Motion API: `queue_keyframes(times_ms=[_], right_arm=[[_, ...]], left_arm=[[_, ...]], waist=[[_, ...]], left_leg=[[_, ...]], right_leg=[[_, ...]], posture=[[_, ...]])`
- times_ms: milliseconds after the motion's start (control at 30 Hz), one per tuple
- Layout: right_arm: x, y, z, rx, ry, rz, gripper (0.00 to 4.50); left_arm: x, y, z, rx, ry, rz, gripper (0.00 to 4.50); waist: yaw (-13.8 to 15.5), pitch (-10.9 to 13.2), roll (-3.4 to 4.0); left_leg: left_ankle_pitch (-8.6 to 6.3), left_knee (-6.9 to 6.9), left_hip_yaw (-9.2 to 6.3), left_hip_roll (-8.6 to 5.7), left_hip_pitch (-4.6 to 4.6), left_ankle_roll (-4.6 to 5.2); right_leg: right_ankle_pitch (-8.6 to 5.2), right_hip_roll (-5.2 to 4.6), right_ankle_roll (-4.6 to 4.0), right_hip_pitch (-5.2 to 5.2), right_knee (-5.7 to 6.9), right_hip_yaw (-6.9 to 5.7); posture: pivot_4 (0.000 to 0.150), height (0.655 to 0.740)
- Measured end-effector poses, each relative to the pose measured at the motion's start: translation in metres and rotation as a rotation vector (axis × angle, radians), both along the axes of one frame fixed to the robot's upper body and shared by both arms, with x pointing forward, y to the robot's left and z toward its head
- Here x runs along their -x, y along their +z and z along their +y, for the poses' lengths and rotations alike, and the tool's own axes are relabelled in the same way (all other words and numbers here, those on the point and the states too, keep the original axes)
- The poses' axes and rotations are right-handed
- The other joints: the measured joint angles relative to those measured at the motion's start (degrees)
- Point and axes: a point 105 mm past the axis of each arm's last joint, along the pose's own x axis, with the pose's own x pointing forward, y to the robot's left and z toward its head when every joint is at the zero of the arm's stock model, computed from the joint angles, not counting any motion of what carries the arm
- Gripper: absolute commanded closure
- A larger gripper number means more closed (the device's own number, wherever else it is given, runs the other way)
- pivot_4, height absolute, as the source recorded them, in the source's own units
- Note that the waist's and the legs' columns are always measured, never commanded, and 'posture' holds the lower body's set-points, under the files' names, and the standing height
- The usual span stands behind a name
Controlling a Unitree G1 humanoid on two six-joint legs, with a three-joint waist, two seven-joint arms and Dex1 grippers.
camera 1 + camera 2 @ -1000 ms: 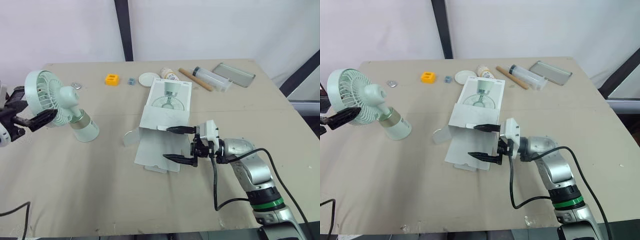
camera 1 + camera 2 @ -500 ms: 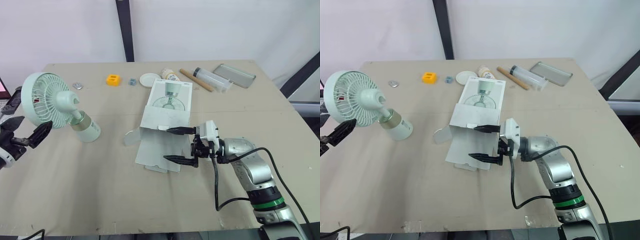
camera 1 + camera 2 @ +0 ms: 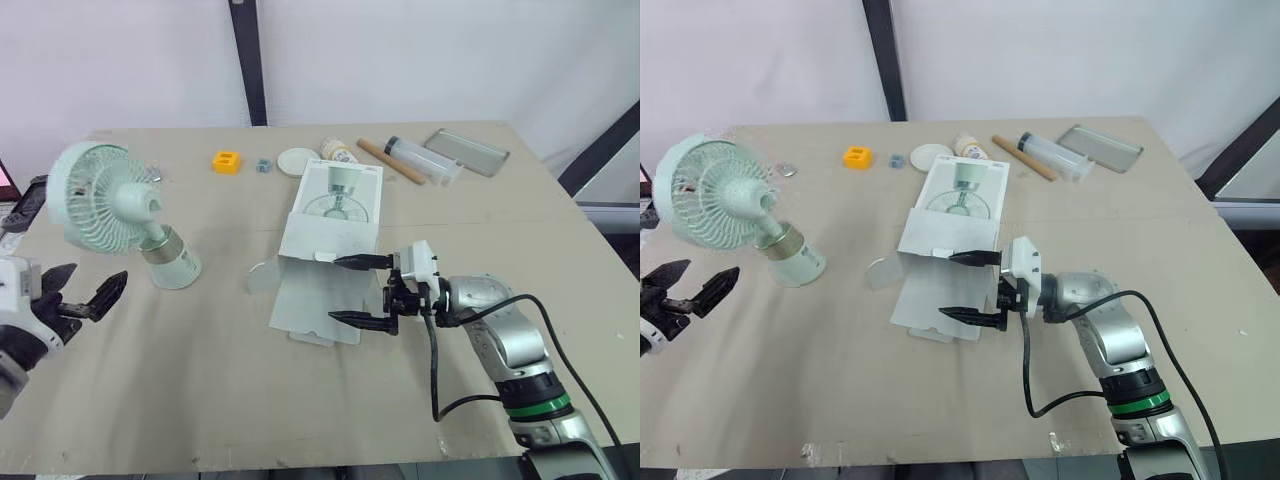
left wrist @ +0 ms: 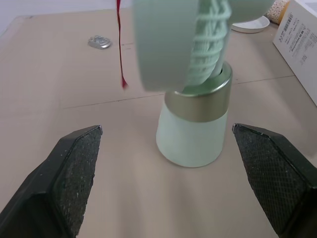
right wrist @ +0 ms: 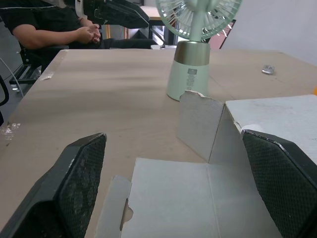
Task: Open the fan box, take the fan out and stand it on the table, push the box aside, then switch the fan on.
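The pale green fan (image 3: 120,210) stands upright on its round base (image 3: 176,268) at the table's left, with nothing touching it. My left gripper (image 3: 88,287) is open, just in front of and to the left of the fan. In the left wrist view the base (image 4: 193,129) sits between and beyond the black fingers (image 4: 74,173). The white fan box (image 3: 335,215) lies flat at mid-table, its flaps (image 3: 315,305) spread toward me. My right gripper (image 3: 335,290) is open over those flaps, holding nothing.
Along the far edge lie a yellow block (image 3: 225,160), a white lid (image 3: 296,158), a jar (image 3: 338,150), a wooden rod (image 3: 390,160), a clear tube (image 3: 425,158) and a metal tray (image 3: 466,150). A seated person (image 5: 59,29) is beyond the table's left.
My left gripper has drawn back from the fan's head toward the near left edge, and the fan now stands by itself. The right arm and the box have not moved.
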Motion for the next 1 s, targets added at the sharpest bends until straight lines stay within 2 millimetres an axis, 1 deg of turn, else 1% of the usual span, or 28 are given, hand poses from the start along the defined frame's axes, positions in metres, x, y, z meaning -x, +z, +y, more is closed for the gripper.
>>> queue_keyframes(times_ms=[67,267,333,433,533,600,700,733,767,800,867,1000], right_arm=[[0.0,0.0,0.0,0.0,-0.002,0.0,0.0],[-0.001,0.0,0.0,-0.002,-0.009,0.002,0.0],[-0.001,0.0,0.0,-0.002,-0.01,0.004,0.0],[-0.001,0.0,0.0,-0.002,-0.014,0.01,0.0],[-0.003,0.0,0.0,-0.006,-0.031,0.015,0.0],[-0.003,0.001,-0.001,-0.01,-0.042,0.016,0.0],[-0.001,0.004,-0.003,-0.028,-0.056,0.011,0.0],[0.001,0.007,-0.005,-0.042,-0.075,0.004,0.0],[0.001,0.008,-0.006,-0.047,-0.082,0.001,0.0],[0.003,0.01,-0.009,-0.059,-0.113,-0.007,0.0],[0.003,0.011,-0.011,-0.07,-0.14,-0.015,0.0],[0.004,0.015,-0.022,-0.115,-0.328,-0.058,0.0]], left_arm=[[0.001,-0.01,-0.006,-0.002,-0.033,0.038,0.02],[0.005,-0.025,-0.017,-0.036,-0.113,0.092,0.02],[0.006,-0.03,-0.024,-0.053,-0.164,0.116,0.02],[0.007,-0.04,-0.045,-0.068,-0.285,0.141,0.02],[0.008,-0.045,-0.073,-0.06,-0.446,0.14,0.02],[0.009,-0.044,-0.088,-0.058,-0.533,0.123,0.02],[0.01,-0.037,-0.105,-0.074,-0.633,0.088,0.02],[0.011,-0.034,-0.115,-0.083,-0.694,0.064,0.02],[0.012,-0.034,-0.119,-0.084,-0.718,0.056,0.02],[0.015,-0.033,-0.128,-0.093,-0.781,0.046,0.02],[0.016,-0.034,-0.134,-0.096,-0.82,0.044,0.02],[0.022,-0.037,-0.158,-0.112,-0.956,0.026,0.02]], waist=[[0.0,0.0,0.0],[0.06,0.0,0.0],[0.06,0.0,0.0],[0.08,0.0,0.0],[0.11,0.0,0.0],[0.15,0.0,0.0],[0.12,0.0,0.01],[0.15,0.0,0.01],[0.18,0.0,0.01],[0.21,0.01,0.02],[0.2,0.01,0.02],[0.43,0.01,0.02]], left_leg=[[0.0,0.0,0.0,0.0,0.0,0.0],[0.0,0.0,-0.01,0.0,0.0,0.0],[0.0,-0.01,-0.01,0.0,0.0,0.0],[0.0,-0.02,-0.01,0.0,-0.01,0.0],[0.0,-0.02,-0.01,0.01,-0.01,0.0],[0.0,-0.02,-0.02,0.01,-0.01,0.01],[-0.01,-0.03,-0.01,0.02,-0.02,0.02],[-0.01,-0.03,-0.01,0.01,-0.02,0.02],[-0.01,-0.03,-0.02,0.02,-0.03,0.03],[-0.02,-0.03,-0.02,0.01,-0.04,0.03],[-0.01,-0.03,0.0,0.01,-0.03,0.03],[-0.02,-0.03,0.01,0.01,-0.03,0.05]], right_leg=[[0.0,0.0,0.0,0.0,-0.02,0.0],[0.0,0.0,-0.01,0.02,-0.03,0.0],[0.0,0.0,-0.01,0.02,-0.04,0.0],[0.0,0.0,-0.01,0.02,-0.06,0.0],[0.0,0.0,-0.01,0.04,-0.06,0.0],[0.0,0.0,-0.01,0.04,-0.07,0.01],[0.0,0.01,-0.01,0.03,-0.08,0.0],[0.0,0.0,-0.01,0.03,-0.08,0.0],[0.0,0.0,-0.01,0.03,-0.09,0.0],[0.0,0.0,-0.01,0.04,-0.09,0.0],[0.0,0.02,-0.01,0.04,-0.09,0.0],[0.0,0.04,-0.01,0.05,-0.09,0.0]], posture=[[0.15,0.74],[0.15,0.74],[0.15,0.74],[0.15,0.74],[0.15,0.74],[0.15,0.74],[0.15,0.74],[0.15,0.74],[0.15,0.74],[0.15,0.74],[0.15,0.74],[0.15,0.74]])
